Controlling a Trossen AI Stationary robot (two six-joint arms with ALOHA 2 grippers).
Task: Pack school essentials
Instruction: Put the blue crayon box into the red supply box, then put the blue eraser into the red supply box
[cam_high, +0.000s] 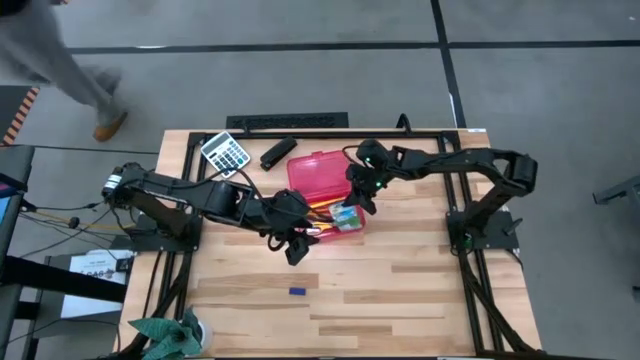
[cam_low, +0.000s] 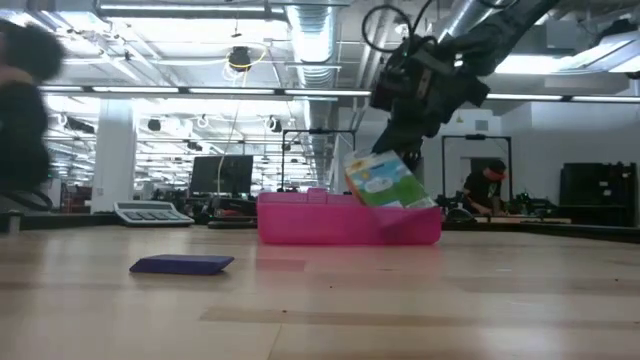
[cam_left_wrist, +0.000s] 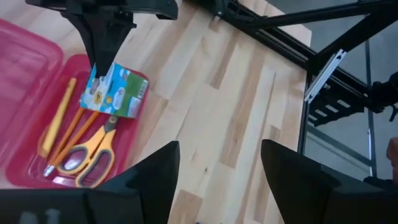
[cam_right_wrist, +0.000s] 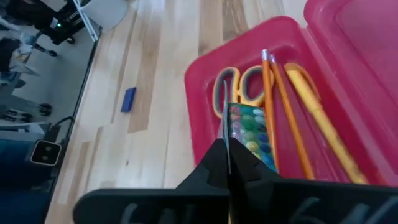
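An open pink box (cam_high: 325, 190) lies mid-table, its tray holding yellow-handled scissors (cam_right_wrist: 239, 87), two orange pencils (cam_right_wrist: 280, 106) and a yellow pen (cam_right_wrist: 317, 118). My right gripper (cam_high: 360, 200) is shut on a green-and-white packet (cam_low: 385, 182) over the tray's right end. My left gripper (cam_high: 297, 248) hovers open, with nothing in it, above the table just near-left of the box. A tiny blue piece (cam_high: 296, 291) lies flat on the wood nearer the front edge. My right gripper pinches the packet's upper edge (cam_left_wrist: 99, 73) between its two fingers, slanting down from the table's far right. The packet hangs tilted below the fingers, its lower part (cam_low: 400, 205) down inside the tray; whether it touches the tray's floor I cannot tell.
A grey calculator (cam_high: 226, 153) and a black stapler (cam_high: 278, 152) lie at the far side, left of the box's lid. A green crumpled thing (cam_high: 165, 335) sits at the near left corner. A person (cam_high: 60, 60) walks beyond the far left corner. Bare wood stretches across the near half.
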